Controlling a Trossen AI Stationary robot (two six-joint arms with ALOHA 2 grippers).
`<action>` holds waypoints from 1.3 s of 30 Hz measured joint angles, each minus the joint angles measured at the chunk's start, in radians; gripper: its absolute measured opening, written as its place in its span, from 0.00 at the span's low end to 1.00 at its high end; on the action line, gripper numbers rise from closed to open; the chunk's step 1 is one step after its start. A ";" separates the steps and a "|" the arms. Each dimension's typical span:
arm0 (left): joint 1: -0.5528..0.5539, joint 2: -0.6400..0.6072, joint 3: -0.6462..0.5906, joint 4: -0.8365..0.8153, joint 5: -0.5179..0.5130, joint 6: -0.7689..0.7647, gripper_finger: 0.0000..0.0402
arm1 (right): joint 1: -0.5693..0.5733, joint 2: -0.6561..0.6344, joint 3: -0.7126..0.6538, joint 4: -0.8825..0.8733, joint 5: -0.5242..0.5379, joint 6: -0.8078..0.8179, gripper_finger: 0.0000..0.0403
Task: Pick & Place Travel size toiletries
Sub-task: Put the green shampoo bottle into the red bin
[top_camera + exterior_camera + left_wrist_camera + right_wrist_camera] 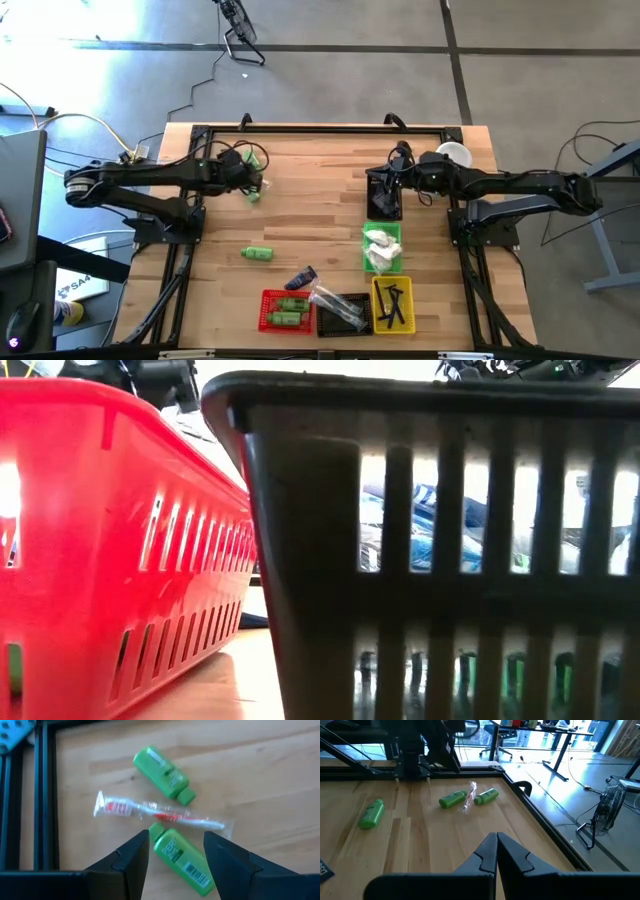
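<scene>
The travel size toiletries lie scattered over my desk [300, 180]. At the far left, two green bottles flank a clear-wrapped toothbrush [155, 812]: the farther bottle [162, 772] sits just beyond it and the nearer bottle [180, 862] has its cap end against the wrapper. My left end effector [175, 852] hangs above that nearer bottle, its fingers [132, 857] spread to either side of it, gripping nothing. A third green bottle [257, 254] lies alone toward the near left, and a dark navy tube [301, 278] lies just beyond the red basket [286, 311], which holds more green bottles. The black basket [345, 314] beside it holds clear-wrapped items, the yellow basket [393, 305] thin black pieces, and the green basket [382, 248] white packets. My right end effector [496, 851] is at the far right, fingers pressed together and empty.
</scene>
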State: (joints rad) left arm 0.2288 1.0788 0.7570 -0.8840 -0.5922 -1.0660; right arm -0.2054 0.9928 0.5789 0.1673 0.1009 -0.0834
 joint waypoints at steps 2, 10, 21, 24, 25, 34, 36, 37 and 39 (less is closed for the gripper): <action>0.000 0.041 0.000 -0.001 0.016 -0.033 0.46 | 0.000 0.000 0.000 0.001 0.000 0.000 0.00; 0.000 0.214 0.000 0.001 0.042 -0.152 0.46 | 0.000 0.000 0.000 0.002 0.000 0.001 0.01; 0.000 0.406 0.002 0.107 0.123 -0.153 0.46 | 0.000 0.000 0.000 0.002 0.000 0.000 0.01; 0.000 0.437 0.003 0.106 0.120 -0.153 0.46 | 0.000 0.000 0.000 0.001 0.000 0.000 0.01; 0.000 0.444 0.003 0.106 0.121 -0.153 0.46 | 0.000 0.000 0.000 0.002 0.000 0.000 0.01; 0.000 0.450 0.002 0.093 0.140 -0.143 0.46 | 0.000 0.000 0.000 0.001 -0.022 0.000 0.01; 0.000 0.450 0.002 0.093 0.142 -0.143 0.46 | 0.000 0.000 0.000 0.001 -0.025 0.000 0.01; 0.000 0.451 0.002 0.093 0.142 -0.143 0.46 | 0.000 0.000 0.000 0.001 -0.025 0.000 0.01; 0.000 0.451 0.002 0.093 0.144 -0.143 0.46 | 0.000 0.000 0.000 0.001 -0.025 0.000 0.01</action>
State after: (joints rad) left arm 0.2291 1.5296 0.7586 -0.7911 -0.4486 -1.2088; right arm -0.2050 0.9928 0.5789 0.1684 0.0761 -0.0830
